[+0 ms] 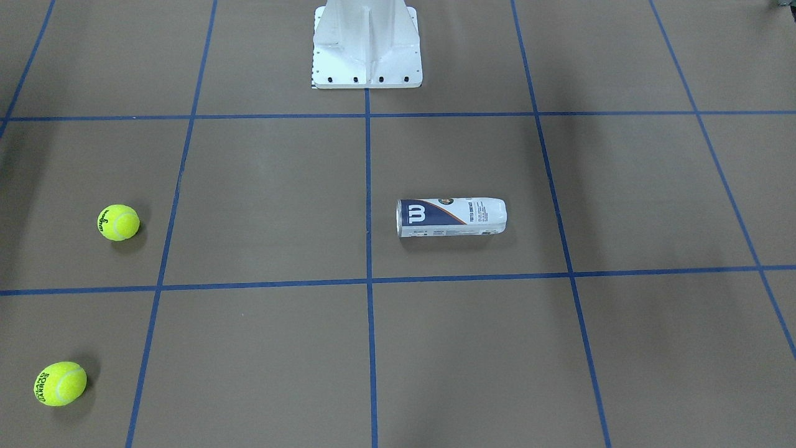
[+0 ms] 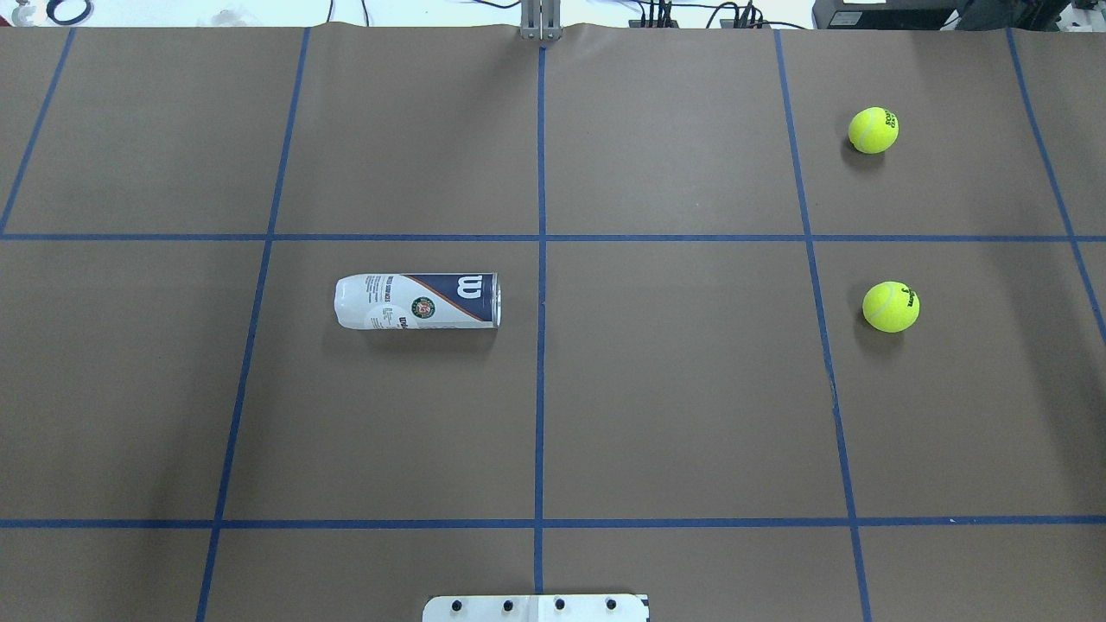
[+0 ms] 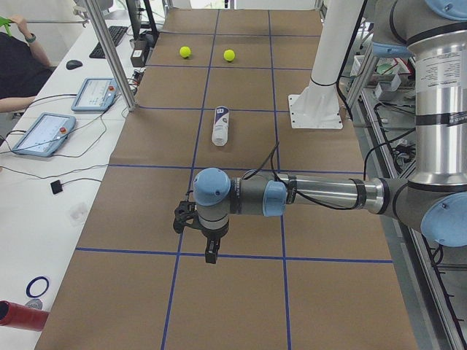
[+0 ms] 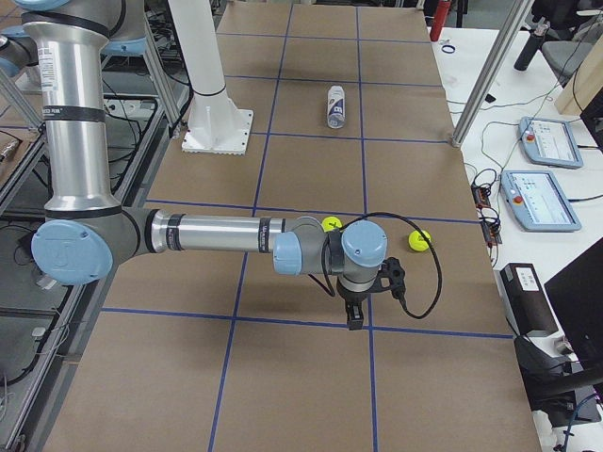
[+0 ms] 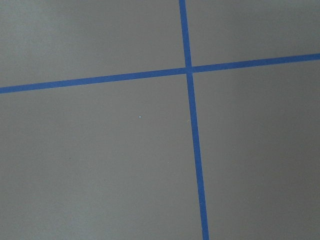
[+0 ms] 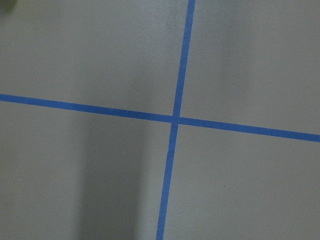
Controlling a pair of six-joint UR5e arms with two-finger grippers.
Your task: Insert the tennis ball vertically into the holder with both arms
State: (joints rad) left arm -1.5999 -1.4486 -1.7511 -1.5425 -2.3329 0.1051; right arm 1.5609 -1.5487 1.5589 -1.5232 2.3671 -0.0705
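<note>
The holder (image 2: 417,301), a clear tube with a white and navy label, lies on its side left of the table's centre line; it also shows in the front view (image 1: 451,217). Two yellow tennis balls lie far to the right, one nearer (image 2: 891,307) and one farther (image 2: 873,130). My left gripper (image 3: 209,251) shows only in the left side view, well above the table's left end, far from the holder (image 3: 220,125). My right gripper (image 4: 355,318) shows only in the right side view, near the balls (image 4: 418,241). I cannot tell whether either is open or shut. Both wrist views show only paper and blue tape.
The white pedestal base (image 2: 536,607) stands at the near middle edge. Blue tape lines (image 2: 541,238) grid the brown paper. Tablets (image 3: 44,133) and a person's arm are on the side desk beyond the table's far edge. A red can (image 3: 18,315) lies near the left end.
</note>
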